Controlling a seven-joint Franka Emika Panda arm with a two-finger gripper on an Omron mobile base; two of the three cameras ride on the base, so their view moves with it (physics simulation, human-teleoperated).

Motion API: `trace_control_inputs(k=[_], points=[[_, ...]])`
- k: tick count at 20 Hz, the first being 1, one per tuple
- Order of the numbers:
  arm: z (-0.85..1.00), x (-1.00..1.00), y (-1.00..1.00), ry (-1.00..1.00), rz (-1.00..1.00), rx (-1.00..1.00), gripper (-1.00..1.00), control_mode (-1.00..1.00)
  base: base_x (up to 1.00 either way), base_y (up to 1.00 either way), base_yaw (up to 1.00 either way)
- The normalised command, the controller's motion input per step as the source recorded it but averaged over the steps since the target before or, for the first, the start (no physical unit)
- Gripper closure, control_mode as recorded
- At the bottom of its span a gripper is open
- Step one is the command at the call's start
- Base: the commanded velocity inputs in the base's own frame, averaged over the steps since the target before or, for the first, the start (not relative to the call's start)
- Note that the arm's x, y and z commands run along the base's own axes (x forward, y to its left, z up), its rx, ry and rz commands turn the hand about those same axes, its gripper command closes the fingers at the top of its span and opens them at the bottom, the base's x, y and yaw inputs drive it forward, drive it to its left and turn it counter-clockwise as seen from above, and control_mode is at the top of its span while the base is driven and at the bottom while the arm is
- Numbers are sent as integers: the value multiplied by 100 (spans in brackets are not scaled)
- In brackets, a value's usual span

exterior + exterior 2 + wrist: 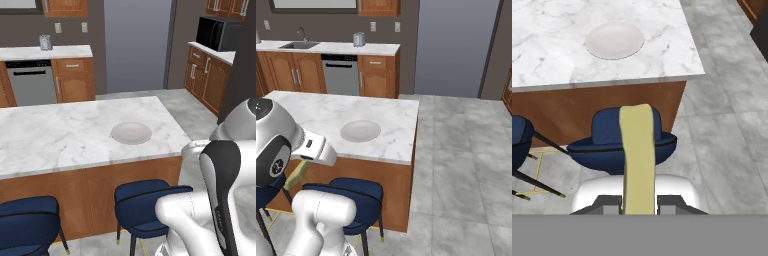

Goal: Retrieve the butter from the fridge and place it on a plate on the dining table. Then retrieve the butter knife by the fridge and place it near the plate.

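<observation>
You see pincer [639,202] clamped on butter [637,160], stick running forward from it. Stool [622,142] sits below and just ahead of pincer, tucked against table side. Second stool [519,145] left of pincer. Table [562,55] lies ahead of pincer; plate [614,41] rests on its top, ahead and slightly left, near table's right end. Floor beyond table to right.
</observation>
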Motion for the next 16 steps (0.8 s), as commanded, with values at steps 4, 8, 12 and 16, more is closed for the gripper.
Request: trace_control_inputs(k=[4,8,12,16], points=[[0,7,1,0,0,0,100,-100,15,4,0],[31,47,0,-1,0,-3,100,-100,0,0,0],[32,84,5,5,0,-6,100,-100,0,0,0],[-4,86,4,10,0,-2,100,-100,0,0,0]])
